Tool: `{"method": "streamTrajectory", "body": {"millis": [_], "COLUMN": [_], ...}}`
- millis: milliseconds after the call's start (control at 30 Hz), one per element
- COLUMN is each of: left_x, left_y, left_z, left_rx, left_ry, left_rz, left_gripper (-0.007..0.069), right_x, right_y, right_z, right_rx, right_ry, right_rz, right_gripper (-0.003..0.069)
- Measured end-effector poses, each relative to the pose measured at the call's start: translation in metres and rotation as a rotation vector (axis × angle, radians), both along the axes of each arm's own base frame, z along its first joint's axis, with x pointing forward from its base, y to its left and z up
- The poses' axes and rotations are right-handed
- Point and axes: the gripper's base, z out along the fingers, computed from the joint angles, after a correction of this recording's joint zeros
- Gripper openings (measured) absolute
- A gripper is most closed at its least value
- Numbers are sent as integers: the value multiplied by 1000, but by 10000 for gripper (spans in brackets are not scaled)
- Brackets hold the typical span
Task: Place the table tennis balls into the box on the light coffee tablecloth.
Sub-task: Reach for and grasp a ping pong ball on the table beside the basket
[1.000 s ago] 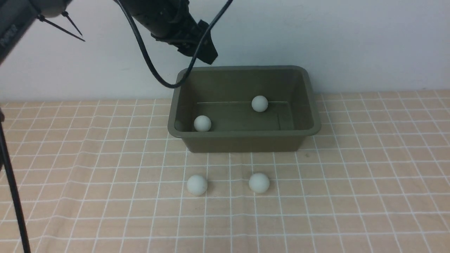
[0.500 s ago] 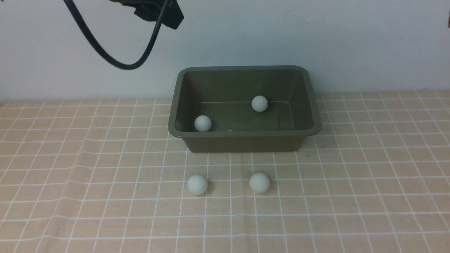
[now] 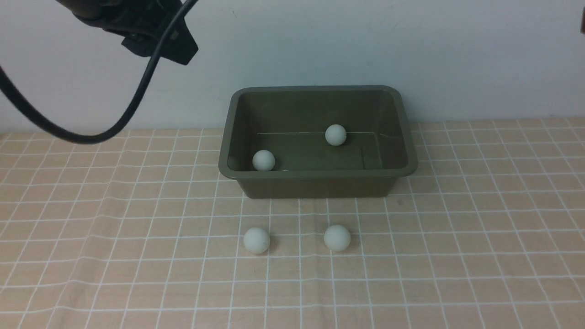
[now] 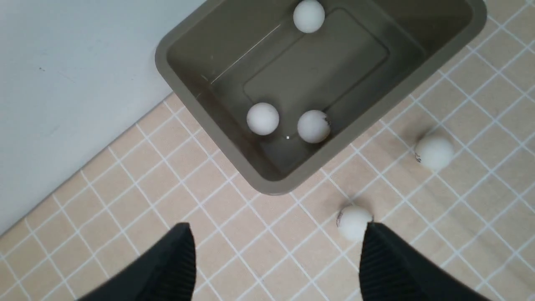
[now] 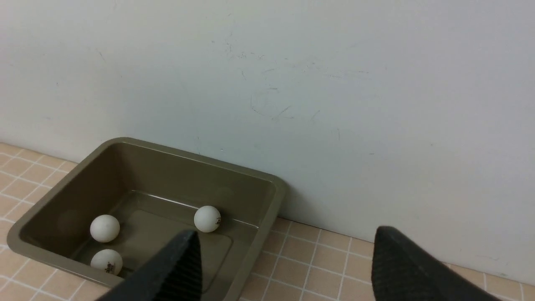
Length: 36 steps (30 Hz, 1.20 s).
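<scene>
No word, number or brand can be read. Small dark printed marks are seen on four table tennis balls [image 4: 313, 125] [image 4: 434, 152] [image 4: 353, 220]. Two of them lie inside the box [image 4: 209, 46]. The other two lie on the tablecloth [image 4: 167, 175], at six o'clock of the box. Every mark is too small and blurred to be deciphered.

Matte balls [image 3: 256, 240], smooth plastic box [image 3: 315, 186]
</scene>
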Motion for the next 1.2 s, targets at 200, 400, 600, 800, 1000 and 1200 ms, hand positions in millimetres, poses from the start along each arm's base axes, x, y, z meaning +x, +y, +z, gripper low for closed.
{"method": "streamTrajectory", "body": {"millis": [200, 400, 600, 800, 1000, 1200], "left_x": [-10, -6, 13, 28, 32, 32], "left_y": [3, 1, -8, -15, -17, -17], "left_z": [-7, -29, -55, -79, -84, -84], "left_rx": [7, 16, 3, -23, -28, -30], "left_ry": [28, 104, 196, 281, 297, 297], "left_rz": [0, -4, -13, 0, 2, 2], "left_gripper": [468, 468, 468, 468, 468, 468], "right_x": [0, -1, -1, -2, -2, -2], "right_y": [0, 1, 2, 2, 2, 2], "right_z": [0, -2, -2, -3, -3, -3], "right_rx": [-3, -4, -3, -4, -4, -6], "right_ry": [1, 18, 24, 36, 39, 38], "right_rz": [2, 14, 20, 29, 31, 31], "right_gripper": [496, 496, 496, 496, 496, 496]}}
